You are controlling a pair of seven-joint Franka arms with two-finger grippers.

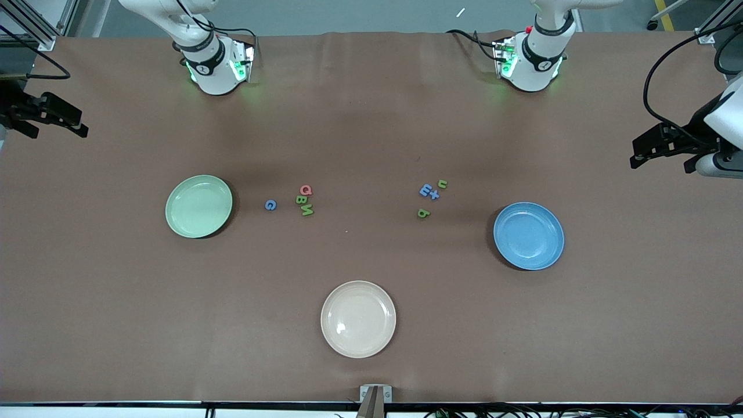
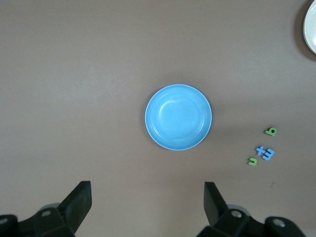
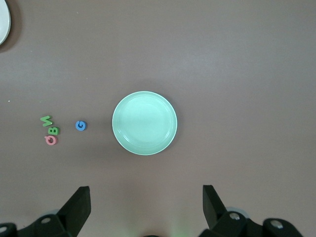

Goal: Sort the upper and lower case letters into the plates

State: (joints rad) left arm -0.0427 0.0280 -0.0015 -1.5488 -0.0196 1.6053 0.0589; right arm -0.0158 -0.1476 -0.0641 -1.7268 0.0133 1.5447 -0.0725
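A brown table (image 1: 371,116) is seen with three plates and two small clusters of foam letters laid on it. The mint green plate (image 1: 199,206) is placed toward the right arm's end of the table, about midway between the edge at the robots' bases and the edge by the front camera, and it holds nothing. The blue plate (image 1: 529,235) is placed toward the left arm's end, slightly nearer the front camera's edge, and it too holds nothing. A cream-white plate (image 1: 358,319) is set near the middle of the edge closest to the front camera. Beside the mint green plate a blue G (image 1: 270,205) is found, and just past it a pink Q (image 1: 306,190), a green B (image 1: 301,200) and a green N (image 1: 307,210) are bunched together, touching or nearly so. Near the blue plate a blue E (image 1: 426,190) and a blue plus-shaped piece (image 1: 434,195) are set side by side, with a green u (image 1: 442,184) and a green letter that may be a b (image 1: 424,213) close by. The left gripper (image 2: 147,197) is held high over the blue plate with its fingers spread wide and nothing between them. The right gripper (image 3: 146,197) is held high over the mint green plate, likewise spread and holding nothing.
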